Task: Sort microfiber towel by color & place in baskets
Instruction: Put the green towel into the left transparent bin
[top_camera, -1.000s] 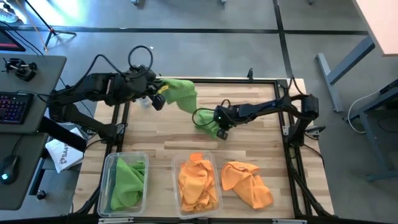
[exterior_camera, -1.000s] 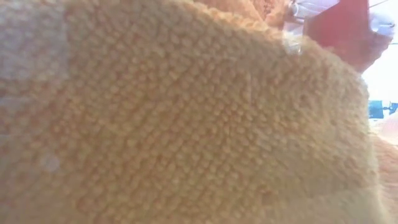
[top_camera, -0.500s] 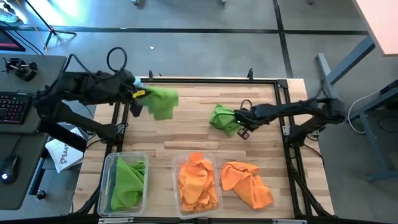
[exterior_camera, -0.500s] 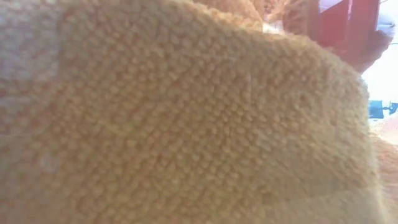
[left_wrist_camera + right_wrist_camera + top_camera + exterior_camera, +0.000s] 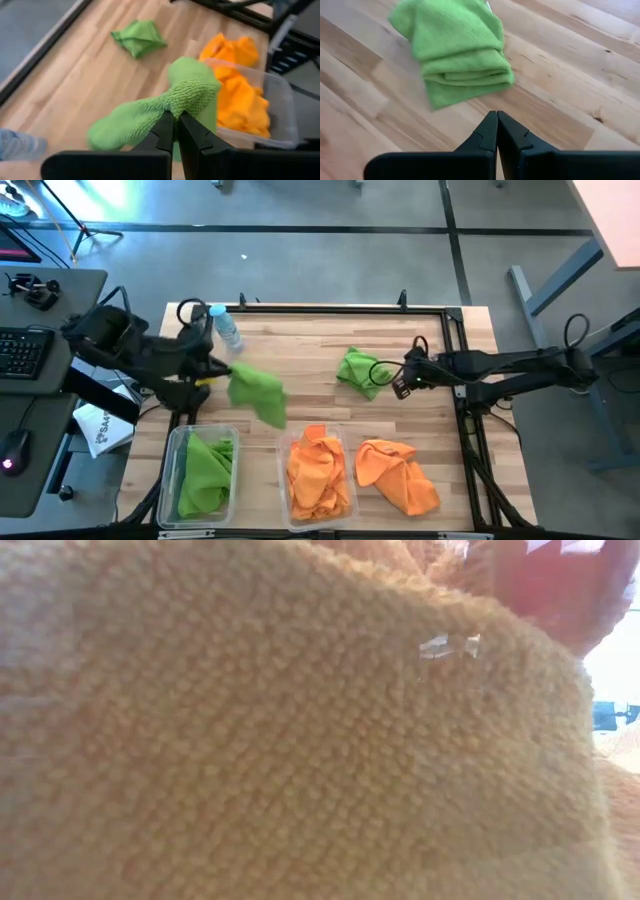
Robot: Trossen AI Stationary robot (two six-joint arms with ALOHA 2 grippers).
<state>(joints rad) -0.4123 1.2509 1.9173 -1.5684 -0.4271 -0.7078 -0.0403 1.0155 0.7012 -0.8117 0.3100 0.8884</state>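
Observation:
My left gripper [image 5: 217, 374] is shut on a green microfiber towel [image 5: 257, 392] and carries it above the table's left part, just beyond the left clear tub [image 5: 172, 470], which has a green towel [image 5: 207, 472] in it. The middle tub [image 5: 282, 480] is filled with orange towels [image 5: 318, 475]. A second green towel [image 5: 357, 370], folded, lies flat on the wood mid-table. My right gripper [image 5: 400, 380] is shut and sits just right of it, touching nothing. One more orange towel [image 5: 397, 475] is spread on the table right of the middle tub. My left gripper pinches the green towel between its two fingers at a bunched fold [image 5: 182, 102] near one end. The fingers [image 5: 165, 131] reach out from the table's left side. The towel is lifted clear and droops to both sides of the fingers, slack.
A small water bottle [image 5: 226, 328] stands near the far left corner. A white packet [image 5: 100, 430] lies off the table's left side. Orange cloth [image 5: 300, 740] fills most of the low view. Bare wood shows between the loose green towel and the tubs.
My left gripper has swung from the far edge toward the near left, carrying the green towel toward the left tub. My right gripper has drawn back toward the table's right edge; the other green towel slid a little rightward with it and now lies alone.

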